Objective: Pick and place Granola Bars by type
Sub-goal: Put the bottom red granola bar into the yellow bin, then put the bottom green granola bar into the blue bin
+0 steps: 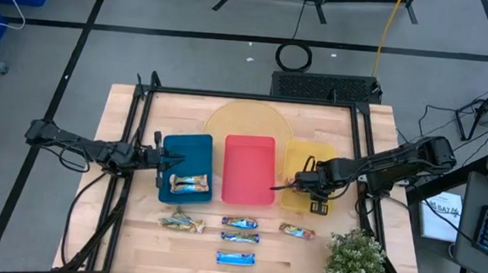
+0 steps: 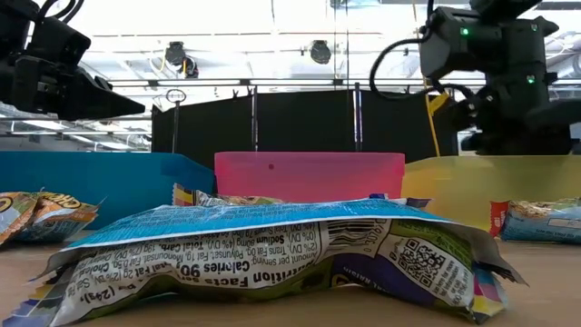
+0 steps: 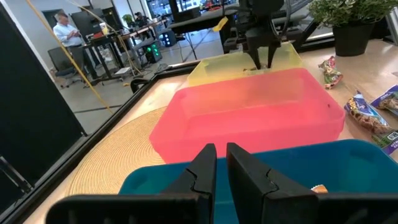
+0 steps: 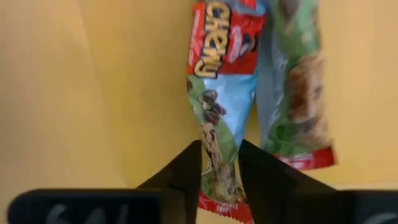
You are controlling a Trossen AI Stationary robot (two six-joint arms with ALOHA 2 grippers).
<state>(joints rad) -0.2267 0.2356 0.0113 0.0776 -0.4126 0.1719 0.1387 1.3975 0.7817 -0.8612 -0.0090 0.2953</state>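
Observation:
My right gripper is down in the yellow tray, opening around a red-wrapped granola bar. A second red-wrapped bar lies beside it on the tray floor. My left gripper hovers shut over the blue tray, touching nothing. That tray holds two tan-gold bars. On the near table lie a tan-gold bar, three blue-white bars and one red-orange bar. The red tray stands between the blue and yellow ones. My right gripper is opening, with the red-wrapped bar near one end between its two fingers, which come from above and lie across the bar. The rest of the bar stretches away from the fingers over the yellow tray floor. Whether it is lifted clear I cannot tell.
A potted plant stands at the table's near right corner. A round woven mat lies under the far ends of the trays. One blue-white bar fills the low view's foreground.

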